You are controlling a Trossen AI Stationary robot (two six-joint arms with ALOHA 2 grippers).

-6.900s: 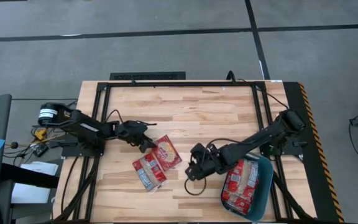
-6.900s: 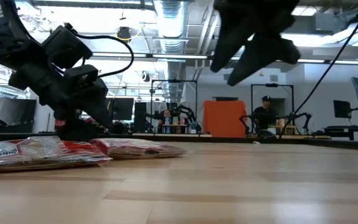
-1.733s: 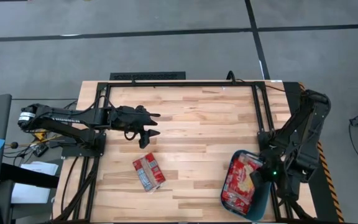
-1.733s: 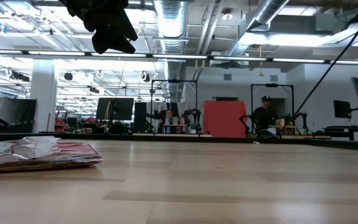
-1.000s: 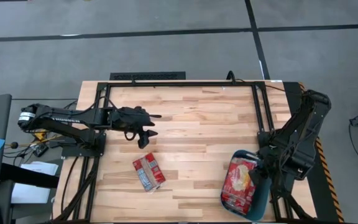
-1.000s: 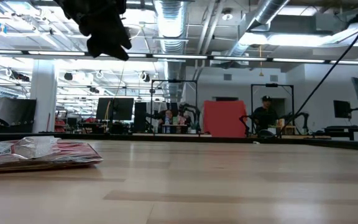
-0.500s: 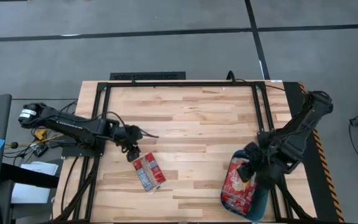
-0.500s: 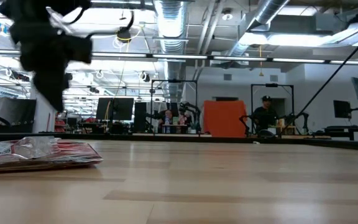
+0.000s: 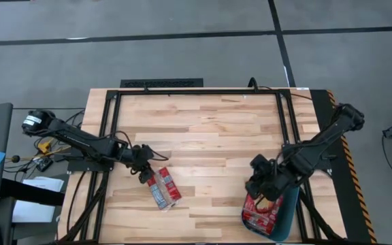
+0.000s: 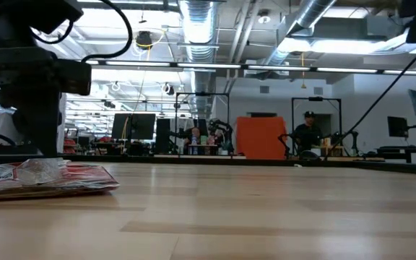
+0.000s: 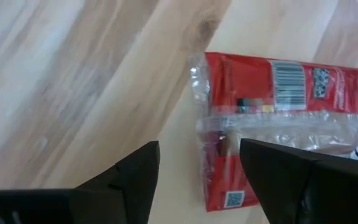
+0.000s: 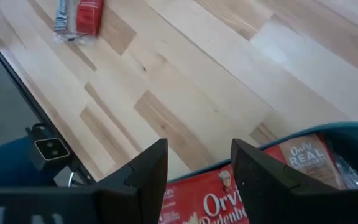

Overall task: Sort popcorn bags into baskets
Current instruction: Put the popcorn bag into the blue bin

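One red popcorn bag (image 9: 163, 188) lies flat on the table near its left-middle; the low view shows it at the left (image 10: 43, 177). My left gripper (image 9: 146, 174) is open and hangs low over that bag's clear sealed end (image 11: 201, 99), with the fingers pointing down on either side of the end. The teal basket (image 9: 290, 209) sits at the near right corner with several red bags (image 9: 263, 208) in it. My right gripper (image 9: 258, 186) is open and empty above the basket's left rim (image 12: 328, 129).
Black frame rails run along the table's left, far and right sides (image 9: 196, 91). Bare wood spreads between the lone bag and the basket (image 9: 209, 170). A person sits far off in the room behind the table (image 10: 309, 133).
My left gripper has moved up a little and toward the table's near edge, from close above the table to just over the lone bag's end. My right arm has drawn back, and its gripper has moved rightward and up, from left of the basket to above the basket's left rim. One of the two bags on the table has gone into the basket; the other has stayed put.
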